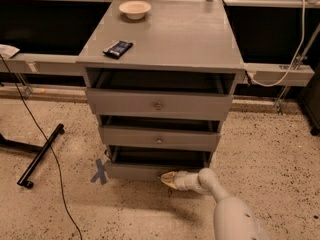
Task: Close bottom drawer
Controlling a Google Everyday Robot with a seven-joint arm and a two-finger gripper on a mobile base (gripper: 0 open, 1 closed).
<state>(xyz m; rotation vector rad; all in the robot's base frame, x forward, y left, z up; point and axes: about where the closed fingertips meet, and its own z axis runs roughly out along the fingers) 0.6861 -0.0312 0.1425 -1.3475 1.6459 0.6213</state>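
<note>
The grey wooden cabinet [165, 39] has three drawers, all pulled partly out. The bottom drawer [132, 170] is the lowest, with a low grey front panel near the floor; its knob is hidden behind my gripper. My gripper [167, 179], with yellowish fingers, is at the centre of the bottom drawer's front panel, touching it. My white arm [230, 209] reaches in from the lower right. The middle drawer [159, 138] and top drawer [158, 104] sit above it.
A beige bowl [134, 9] and a dark flat packet [118, 48] lie on the cabinet top. A blue tape cross [100, 171] marks the floor left of the drawer. A black stand leg [40, 156] and a cable [55, 164] lie on the speckled floor at left.
</note>
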